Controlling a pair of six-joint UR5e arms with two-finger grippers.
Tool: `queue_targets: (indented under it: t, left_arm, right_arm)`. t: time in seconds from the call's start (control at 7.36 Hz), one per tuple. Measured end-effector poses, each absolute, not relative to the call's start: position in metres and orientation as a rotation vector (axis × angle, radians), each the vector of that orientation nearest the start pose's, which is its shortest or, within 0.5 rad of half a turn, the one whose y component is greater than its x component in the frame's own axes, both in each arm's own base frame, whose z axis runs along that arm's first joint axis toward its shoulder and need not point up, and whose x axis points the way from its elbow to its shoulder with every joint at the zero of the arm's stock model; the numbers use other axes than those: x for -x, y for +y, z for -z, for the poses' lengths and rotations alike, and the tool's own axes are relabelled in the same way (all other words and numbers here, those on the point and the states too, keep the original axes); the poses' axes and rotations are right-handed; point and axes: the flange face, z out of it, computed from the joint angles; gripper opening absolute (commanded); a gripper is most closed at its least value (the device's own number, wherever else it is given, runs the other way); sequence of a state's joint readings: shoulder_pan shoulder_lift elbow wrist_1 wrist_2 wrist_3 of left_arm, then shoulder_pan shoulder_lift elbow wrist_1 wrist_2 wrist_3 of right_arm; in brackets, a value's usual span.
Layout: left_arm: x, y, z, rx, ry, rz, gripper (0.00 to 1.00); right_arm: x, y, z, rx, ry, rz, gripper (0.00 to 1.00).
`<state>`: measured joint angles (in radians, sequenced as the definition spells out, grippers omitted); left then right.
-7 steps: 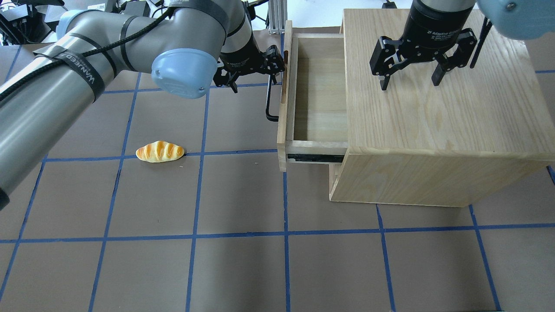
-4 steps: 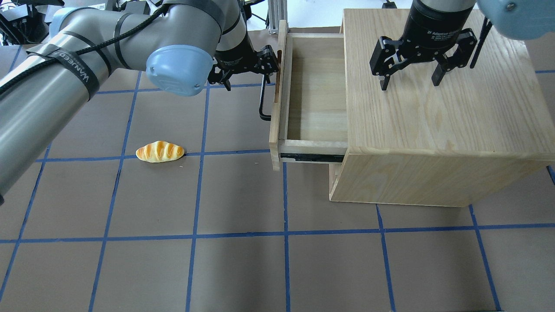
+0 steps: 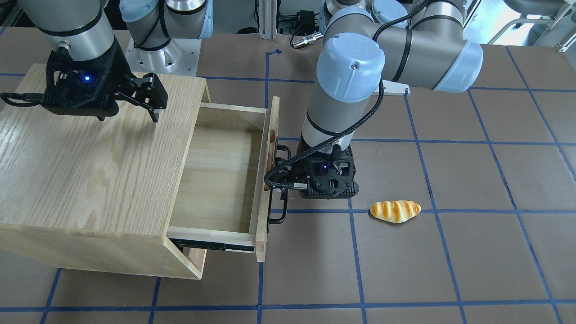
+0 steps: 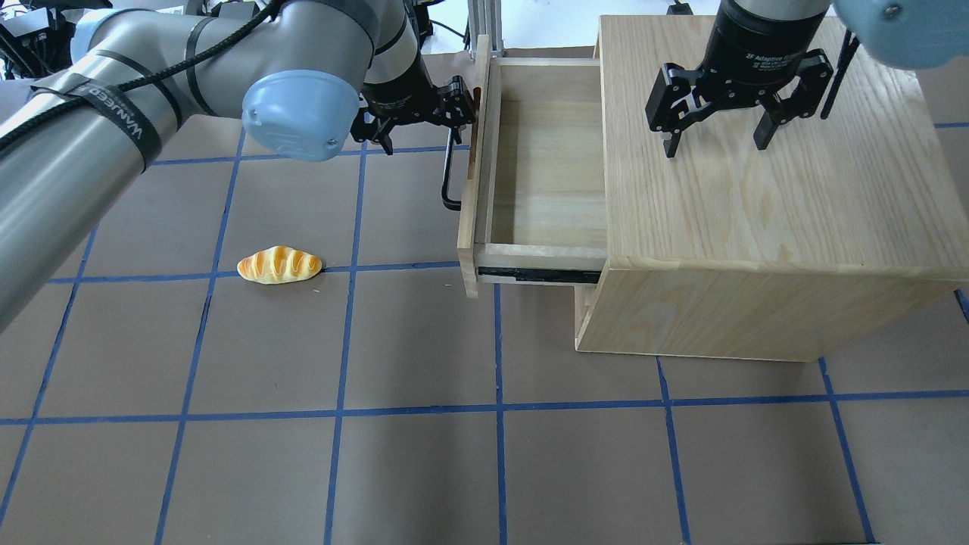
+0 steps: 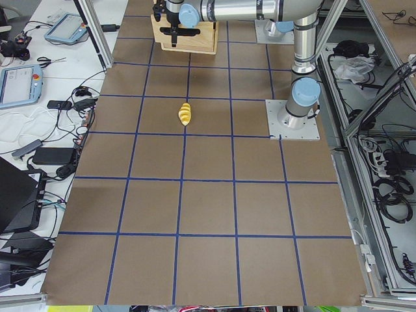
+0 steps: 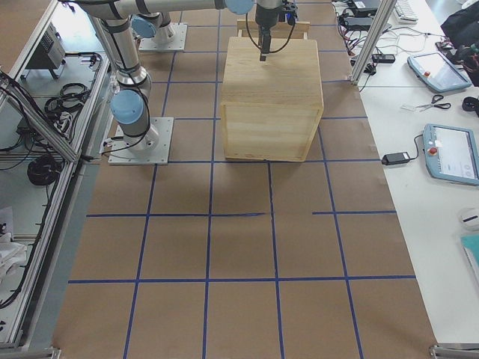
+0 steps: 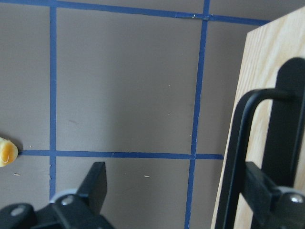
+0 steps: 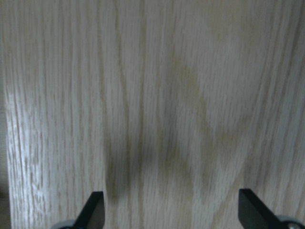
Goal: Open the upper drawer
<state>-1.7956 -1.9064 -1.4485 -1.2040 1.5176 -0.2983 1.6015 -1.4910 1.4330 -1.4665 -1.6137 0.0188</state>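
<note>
Drawer (image 4: 545, 159) stands well out of the cabinet (image 4: 757, 227), rail (image 4: 537, 272) showing. Left gripper (image 7: 176, 177) spread, handle (image 4: 448, 178) hooked between its fingers (image 7: 97, 179), unclamped; right gripper (image 4: 715, 147) spread above the cabinet top. I worry: handle slips off, or overpull drags the cabinet.

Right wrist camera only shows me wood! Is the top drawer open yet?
Observer: Yes. The upper drawer sticks well out of the cabinet, and it's empty inside.
Operator: Who's pulling it?
Observer: The left gripper. Its jaws are spread wide, with one tucked between the black handle and the drawer front.
Operator: Anything else out there?
Observer: A little bread roll lies on the table, off on the drawer's side and touching nothing.
</note>
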Motion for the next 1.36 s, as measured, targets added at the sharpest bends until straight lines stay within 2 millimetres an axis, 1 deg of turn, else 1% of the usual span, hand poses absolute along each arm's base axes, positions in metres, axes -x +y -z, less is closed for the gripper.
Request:
queue_targets:
  t: [0.27,0.54,0.68,0.82,0.95,1.09,1.22,1.36]
  left_arm:
    - [0.274,-0.586,-0.406,0.112,3.223,0.212,1.0]
    - [0.271,-0.574,-0.424,0.113,3.22,0.195,1.0]
    - [0.264,-0.568,-0.436,0.128,3.218,0.191,1.0]
    - [0.248,-0.565,-0.451,0.155,3.217,0.186,1.0]
    - [0.224,-0.562,-0.467,0.151,3.212,0.174,1.0]
    - [0.193,-0.561,-0.483,0.127,3.204,0.159,1.0]
    - [0.162,-0.559,-0.493,0.15,3.197,0.137,1.0]
    - [0.135,-0.555,-0.499,0.193,3.191,0.104,1.0]
  right_arm:
    - [-0.145,-0.516,-0.505,0.019,3.185,-0.072,1.0]
    - [-0.145,-0.516,-0.505,0.019,3.185,-0.072,1.0]
    - [-0.145,-0.516,-0.505,0.02,3.185,-0.072,1.0]
    - [-0.145,-0.516,-0.505,0.019,3.185,-0.071,1.0]
    - [-0.145,-0.516,-0.505,0.019,3.185,-0.072,1.0]
    - [-0.145,-0.516,-0.505,0.02,3.185,-0.072,1.0]
    - [-0.145,-0.516,-0.505,0.019,3.185,-0.072,1.0]
    - [-0.145,-0.516,-0.505,0.019,3.185,-0.073,1.0]
